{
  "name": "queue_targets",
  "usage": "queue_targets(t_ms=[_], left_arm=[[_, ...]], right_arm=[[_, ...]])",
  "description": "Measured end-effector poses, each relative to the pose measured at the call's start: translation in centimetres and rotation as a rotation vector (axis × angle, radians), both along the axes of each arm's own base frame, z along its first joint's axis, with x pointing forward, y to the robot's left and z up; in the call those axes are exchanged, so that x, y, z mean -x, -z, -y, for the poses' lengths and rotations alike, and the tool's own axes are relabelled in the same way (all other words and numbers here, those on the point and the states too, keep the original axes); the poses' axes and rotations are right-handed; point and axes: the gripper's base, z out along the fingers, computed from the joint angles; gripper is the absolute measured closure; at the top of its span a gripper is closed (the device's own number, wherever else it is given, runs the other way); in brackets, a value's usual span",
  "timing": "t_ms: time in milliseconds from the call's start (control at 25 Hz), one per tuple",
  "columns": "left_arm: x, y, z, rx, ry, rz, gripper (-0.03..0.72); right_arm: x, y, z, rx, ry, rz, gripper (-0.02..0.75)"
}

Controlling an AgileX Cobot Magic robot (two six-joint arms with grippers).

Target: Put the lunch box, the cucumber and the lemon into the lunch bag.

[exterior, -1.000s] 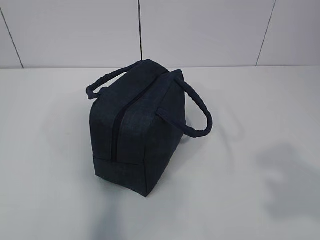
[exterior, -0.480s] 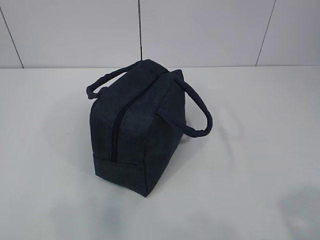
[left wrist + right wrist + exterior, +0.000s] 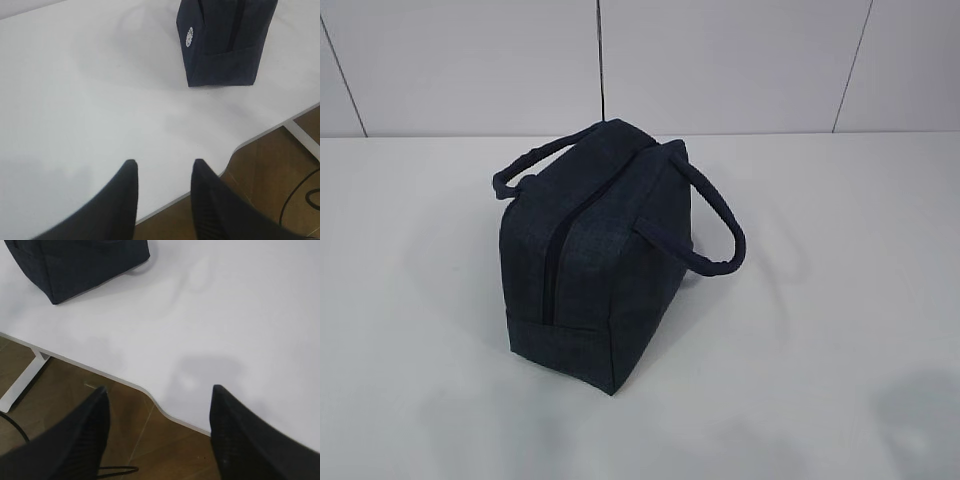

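The lunch bag stands on the white table, dark navy, zipper shut along its top, a loop handle on each side. The left wrist view shows its lower end at the top right; in the right wrist view a corner of the lunch bag sits at the top left. Neither the lunch box, the cucumber nor the lemon shows in any view. My left gripper hangs open over the table's front edge with nothing between its fingers. My right gripper is open too, wider, also empty. Neither arm appears in the exterior view.
The table's front edge curves inward below both grippers, with brown floor and black cables beyond it. A white table leg stands at the left of the right wrist view. A tiled wall backs the table.
The bag has not moved. The arm shadow on the table at the right has slid down toward the lower right corner and grown fainter.
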Motion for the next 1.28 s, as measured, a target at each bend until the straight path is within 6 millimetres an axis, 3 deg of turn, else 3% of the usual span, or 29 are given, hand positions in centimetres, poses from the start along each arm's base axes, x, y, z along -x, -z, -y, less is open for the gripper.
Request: queue_targets(t_ms=[440, 840, 1280], left_arm=[[0.03, 0.02, 0.16, 0.013, -0.024, -0.004, 0.449], [0.01, 0.0, 0.56, 0.032, -0.369, -0.004, 0.449], [0.0, 0.0, 0.59, 0.034, -0.397, -0.004, 0.449]], right_arm=[[-0.13, 0.0, -0.02, -0.003, 0.003, 0.011, 0.264], [-0.28, 0.0, -0.28, -0.004, 0.209, 0.011, 0.263], [-0.29, 0.0, -0.3, -0.004, 0.221, 0.011, 0.262]])
